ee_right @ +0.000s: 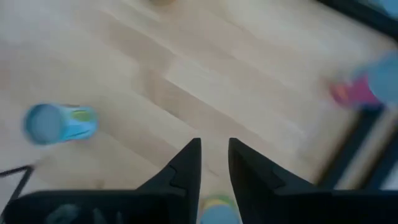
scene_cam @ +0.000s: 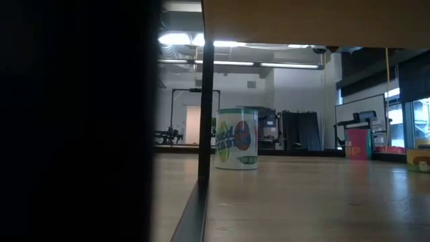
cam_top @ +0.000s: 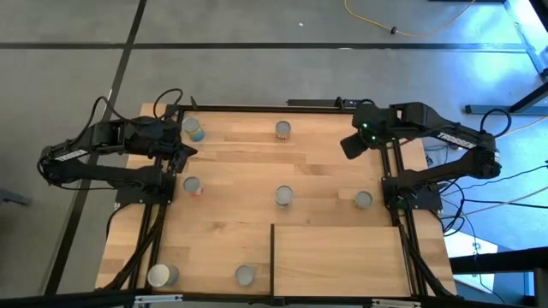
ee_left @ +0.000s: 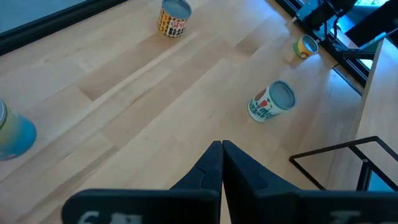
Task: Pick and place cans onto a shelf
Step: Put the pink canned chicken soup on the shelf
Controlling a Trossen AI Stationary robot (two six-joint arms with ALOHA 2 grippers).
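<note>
Right gripper (ee_right: 214, 162) hangs over bare planks near the table's (cam_top: 231, 162) far right edge, its fingers slightly spread and holding nothing; a blue-topped can (ee_right: 59, 123) lies off to one side of it. Left gripper (ee_left: 222, 163), fingers pressed together and empty, sits over the far left side, just beside a blue can (cam_top: 193, 129). Seven cans show from above, scattered well apart with open wood between them; a white-labelled can (scene_cam: 236, 138) stands mid-table. Pale and bare, the shelf (cam_top: 338, 257) fills the near right corner.
</note>
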